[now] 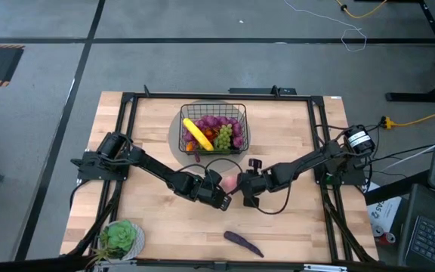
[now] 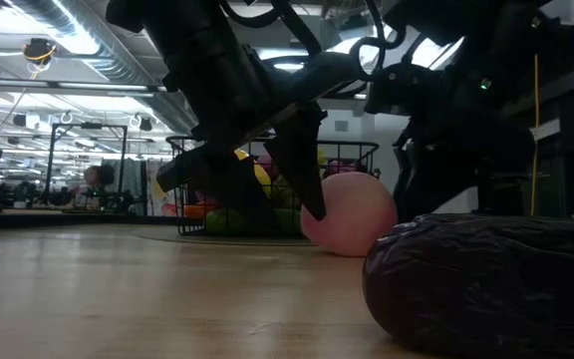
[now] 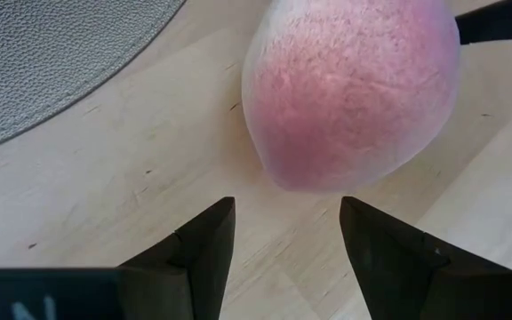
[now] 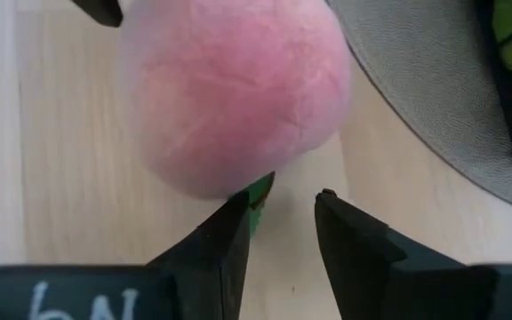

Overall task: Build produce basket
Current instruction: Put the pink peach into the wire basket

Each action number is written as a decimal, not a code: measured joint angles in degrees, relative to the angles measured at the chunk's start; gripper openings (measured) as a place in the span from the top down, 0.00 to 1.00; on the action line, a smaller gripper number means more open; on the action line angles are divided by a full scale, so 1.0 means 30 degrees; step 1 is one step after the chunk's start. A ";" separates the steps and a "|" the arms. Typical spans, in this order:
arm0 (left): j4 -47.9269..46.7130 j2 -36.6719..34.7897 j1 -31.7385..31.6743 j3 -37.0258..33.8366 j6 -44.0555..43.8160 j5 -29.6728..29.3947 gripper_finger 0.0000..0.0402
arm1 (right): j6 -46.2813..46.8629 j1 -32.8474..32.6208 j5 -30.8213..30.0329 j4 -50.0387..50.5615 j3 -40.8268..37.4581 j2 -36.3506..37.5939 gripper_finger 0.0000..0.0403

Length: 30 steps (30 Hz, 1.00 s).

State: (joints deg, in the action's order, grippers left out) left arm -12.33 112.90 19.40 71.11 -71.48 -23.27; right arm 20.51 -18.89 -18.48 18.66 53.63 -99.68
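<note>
A pink peach [image 1: 230, 182] rests on the wooden table, in front of the black wire basket [image 1: 236, 113], which holds a banana, grapes and other produce. My left gripper [image 3: 287, 227] stands open just short of the peach [image 3: 354, 89], on its left. My right gripper [image 4: 281, 213] is open on the peach's right, close against the peach [image 4: 238, 98] and its green leaf [image 4: 259, 197]. In the low view the peach [image 2: 352, 214] sits behind a dark finger of the left arm. A purple eggplant [image 1: 244, 243] lies near the table's front edge. My right gripper comes slanting down from the table's right. One finger [image 4: 229, 236] stands right at the peach's underside beside the green leaf. Whether it touches the peach or the leaf, I cannot tell. The peach sits on the table.
The basket stands on a round grey disc [image 1: 175, 137]. A potted green plant [image 1: 121, 238] is at the near left corner. The eggplant [image 2: 486, 284] fills the low view's foreground. A black frame [image 1: 202, 97] runs around the table's edges.
</note>
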 joint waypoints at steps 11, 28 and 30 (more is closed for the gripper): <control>-0.0009 0.0000 0.0000 0.0007 -0.0007 0.0000 0.50 | -0.1542 0.0016 0.0621 -0.1042 0.0007 0.0000 0.68; -0.0009 0.0000 -0.0007 0.0007 0.0015 0.0000 0.50 | -0.0886 0.0099 0.1392 -0.1444 0.0007 0.0000 0.92; -0.0009 0.0000 -0.0007 0.0007 0.0015 0.0011 0.50 | -0.0444 0.0099 0.1384 -0.1399 0.0007 0.0000 0.97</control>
State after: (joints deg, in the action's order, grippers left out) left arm -12.36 112.90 19.38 71.13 -71.44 -23.23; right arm 19.18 -18.59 -14.33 14.46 53.65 -99.68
